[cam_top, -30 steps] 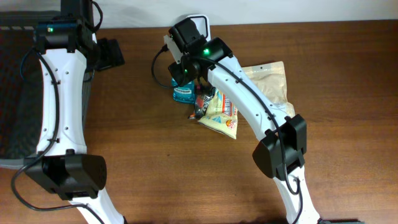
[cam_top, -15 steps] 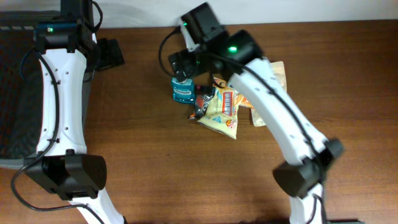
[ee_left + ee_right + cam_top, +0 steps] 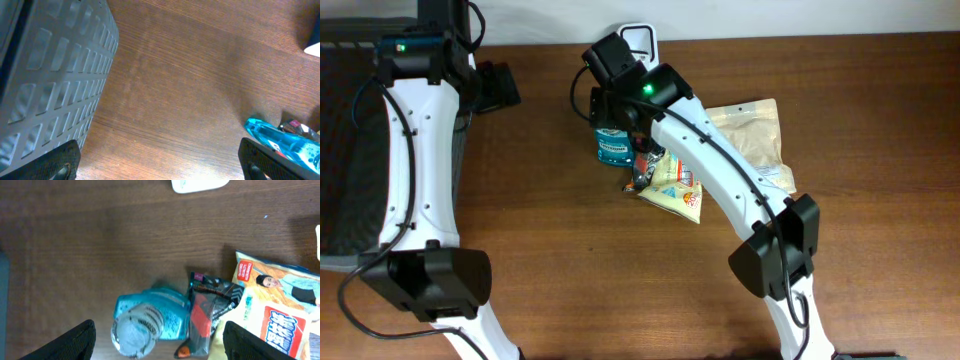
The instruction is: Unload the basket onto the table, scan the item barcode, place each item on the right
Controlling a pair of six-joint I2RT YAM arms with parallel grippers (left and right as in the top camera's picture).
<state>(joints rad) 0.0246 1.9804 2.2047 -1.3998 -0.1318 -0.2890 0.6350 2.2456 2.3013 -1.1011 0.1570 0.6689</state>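
Observation:
A blue bottle (image 3: 614, 150) with a white cap (image 3: 135, 330) stands on the brown table, in a small heap of items. Against its right side lies a dark snack packet (image 3: 207, 310), then a yellow packet (image 3: 280, 305). My right gripper (image 3: 160, 342) hovers open just above the bottle; its fingers stand wide to either side of the bottle and the dark packet and touch neither. In the overhead view this gripper (image 3: 612, 118) covers the bottle's top. My left gripper (image 3: 498, 88) is open over bare wood at the far left, holding nothing; the bottle (image 3: 280, 142) shows at its right edge.
A white device (image 3: 638, 38) sits at the table's far edge behind the heap. A beige bag (image 3: 752, 128) lies to the right of the packets. A grey slatted basket (image 3: 50, 70) stands along the left edge beside my left arm.
My right gripper opened wide, swung up and to the right away from the bottle, then came back over it. The bottle stayed on the table. The left arm has not moved.

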